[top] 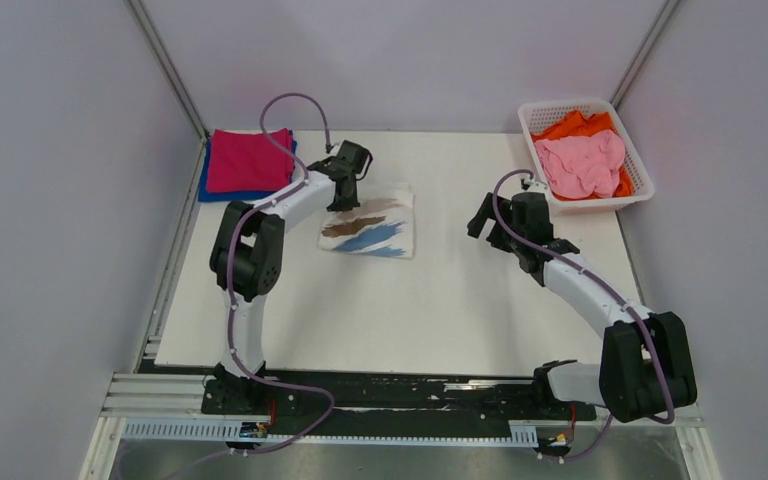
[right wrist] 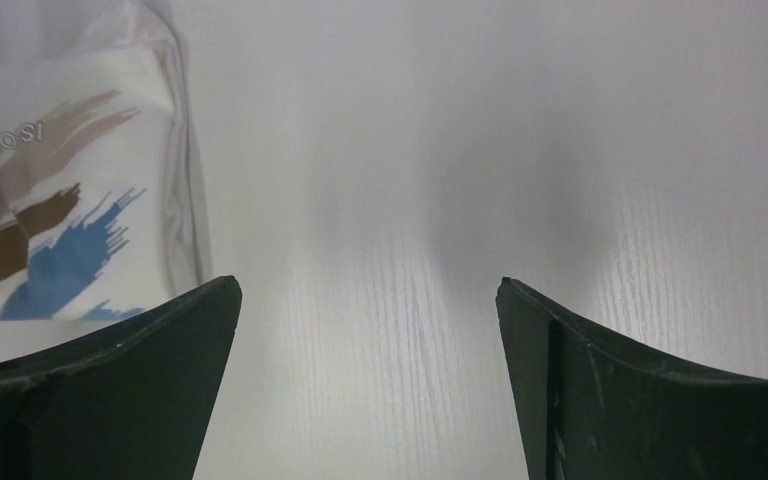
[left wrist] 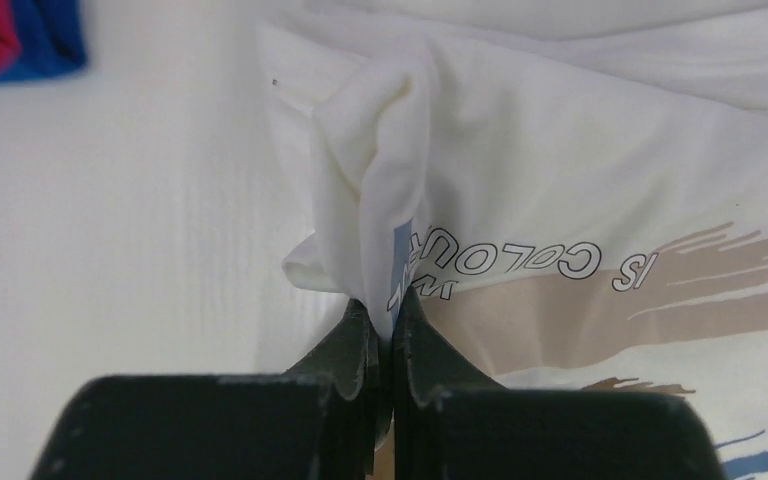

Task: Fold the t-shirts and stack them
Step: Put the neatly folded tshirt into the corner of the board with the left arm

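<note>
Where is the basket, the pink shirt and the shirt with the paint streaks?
basket (top: 565, 103): top view, its far rim.
pink shirt (top: 582, 163): top view, middle of the heap.
painted shirt (top: 375, 238): top view, its blue streak.

Top view: bright, even, diffuse light from above. The table (top: 440, 300) carries only faint soft shade beside the arms. Focus is sharp corner to corner and colours are saturated.

Left wrist view: the white t-shirt (left wrist: 580, 140) is near blown out, with low contrast in the folds. The print lettering is readable. The left gripper (left wrist: 388, 325), pinched on the cloth, is dark and blurred up close.

Right wrist view: the table is washed out. A soft grey shadow patch lies between the spread fingers of the right gripper (right wrist: 365, 285), probably its own shadow. The finger edges are soft. The upper left corner is hazy, and the shirt print there is slightly out of focus.
</note>
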Controlling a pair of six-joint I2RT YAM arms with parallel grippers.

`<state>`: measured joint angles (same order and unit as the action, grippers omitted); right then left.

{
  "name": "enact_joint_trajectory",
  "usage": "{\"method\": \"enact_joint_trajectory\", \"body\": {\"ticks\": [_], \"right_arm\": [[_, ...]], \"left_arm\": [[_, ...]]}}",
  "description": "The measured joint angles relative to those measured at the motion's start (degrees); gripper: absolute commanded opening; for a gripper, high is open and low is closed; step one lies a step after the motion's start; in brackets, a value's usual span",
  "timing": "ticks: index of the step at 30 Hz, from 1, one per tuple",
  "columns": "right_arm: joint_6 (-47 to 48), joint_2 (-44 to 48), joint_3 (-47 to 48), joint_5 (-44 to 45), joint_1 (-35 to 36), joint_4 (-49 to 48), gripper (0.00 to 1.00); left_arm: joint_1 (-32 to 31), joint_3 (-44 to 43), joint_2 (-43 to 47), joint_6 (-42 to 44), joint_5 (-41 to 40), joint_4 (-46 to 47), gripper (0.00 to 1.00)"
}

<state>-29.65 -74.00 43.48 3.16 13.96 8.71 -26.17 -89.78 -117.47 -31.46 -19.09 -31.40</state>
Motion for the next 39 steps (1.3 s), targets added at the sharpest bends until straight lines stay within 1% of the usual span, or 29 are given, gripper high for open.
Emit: {"method": "enact_joint_trajectory", "body": {"ticks": [4, 7, 11, 15, 19, 22, 28, 39], "right_arm": [[0.4, -0.2, -1.3, 1.0, 0.0, -2.4, 1.00], [0.9, -1.3, -1.3, 2.1, 0.0, -3.9, 1.00], [1.4, -2.8, -1.3, 3.6, 0.0, -4.7, 1.00], [1.8, -4.6, -1.3, 4.7, 0.0, -5.2, 1.00], [2.2, -7.5, -1.2, 5.9, 0.0, -5.6, 1.00], [2.4, -8.8, -1.0, 6.3, 0.0, -5.6, 1.00], [2.6, -9.3, -0.3, 7.3, 0.0, -5.6, 1.00], [2.7, -9.5, 0.8, 8.2, 0.0, -5.1, 1.00]], "left_arm": [[1.4, -9.3, -4.7, 8.7, -8.2, -1.9, 0.00], [3.2, -15.1, -8.4, 15.5, -12.3, -1.8, 0.00], [6.3, -19.0, -11.7, 23.4, -15.8, 0.0, 0.00], [9.3, -21.1, -13.8, 33.0, -18.7, 4.7, 0.00], [11.3, -25.2, -16.0, 40.2, -20.5, 7.9, 0.00], [12.0, -27.8, -16.7, 43.7, -21.3, 9.7, 0.00], [12.1, -31.8, -16.7, 48.1, -22.0, 11.4, 0.00], [12.1, -32.5, -16.5, 55.3, -22.2, 12.9, 0.00]]}}
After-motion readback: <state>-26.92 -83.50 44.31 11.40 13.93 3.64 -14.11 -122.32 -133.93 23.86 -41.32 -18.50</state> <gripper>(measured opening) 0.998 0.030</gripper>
